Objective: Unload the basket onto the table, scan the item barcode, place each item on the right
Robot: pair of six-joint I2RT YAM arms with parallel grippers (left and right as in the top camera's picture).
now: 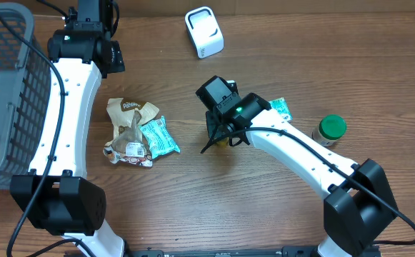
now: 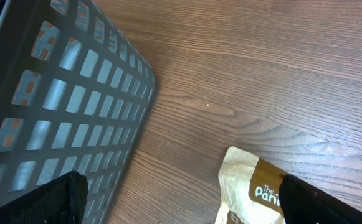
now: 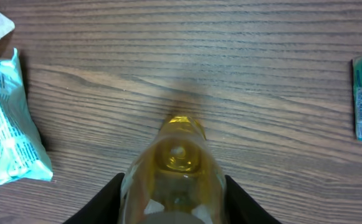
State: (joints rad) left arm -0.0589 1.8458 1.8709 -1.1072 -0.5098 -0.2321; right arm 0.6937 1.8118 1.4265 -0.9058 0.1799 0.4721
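Gripping the yellow bottle [image 3: 177, 165] at mid-table with the right gripper [image 3: 171, 202], fingers pressed to both its sides, arm stretched in from the near right corner. Nearby, a teal packet [image 3: 9, 130] and a green-lidded jar [image 1: 330, 129]; white scanner [image 1: 203, 32] well beyond. Holding the left gripper [image 2: 181, 196] spread wide over a brown pouch [image 2: 255, 186], beside the grey basket [image 2: 75, 106].

Wooden table [image 1: 300, 43] | grey plastic basket [image 1: 0, 107], left | white scanner [image 1: 204, 32], top | brown paper pouch [image 1: 125, 111], centre-left | yellow bottle [image 3: 177, 155], centre | green-lidded jar [image 1: 330, 128], right

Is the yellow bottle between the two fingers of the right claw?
Yes, the right wrist view shows the yellow bottle with one dark finger of the right claw against each side.
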